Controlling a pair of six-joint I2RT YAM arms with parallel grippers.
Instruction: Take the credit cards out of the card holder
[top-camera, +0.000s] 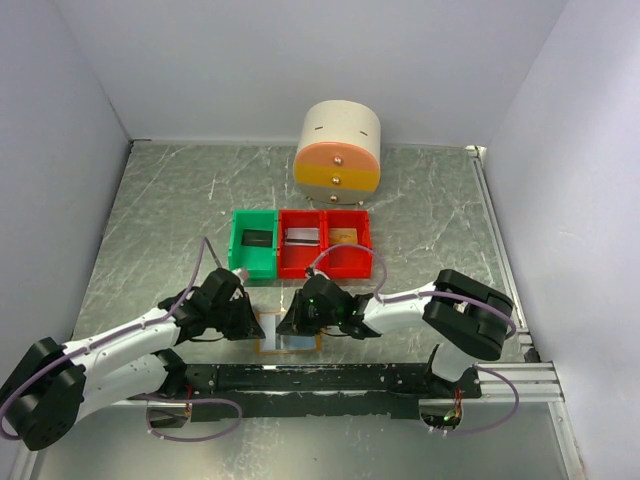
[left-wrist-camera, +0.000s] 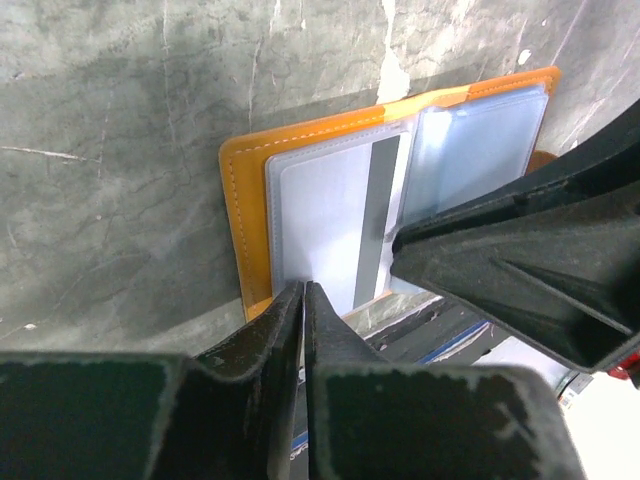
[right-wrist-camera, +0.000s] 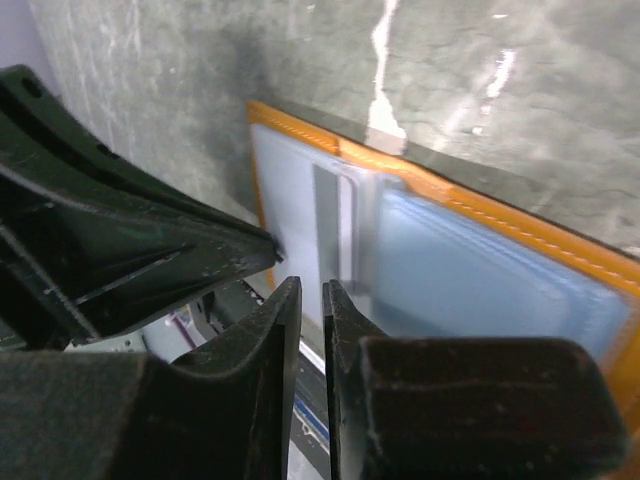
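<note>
Card holder (top-camera: 290, 340): open flat, lower centre of top view, between both grippers.
Grey credit card (left-wrist-camera: 335, 230): in holder's left-hand pocket, dark stripe showing.
Left gripper (left-wrist-camera: 303, 300): fingers together at holder's lower edge.
Right gripper (right-wrist-camera: 310, 300): fingers nearly together.

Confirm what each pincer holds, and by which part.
Left pincer looks shut on the holder at its near edge, by the grey card; right pincer beside it holds nothing yet. Card caught too? Cannot tell.
</note>
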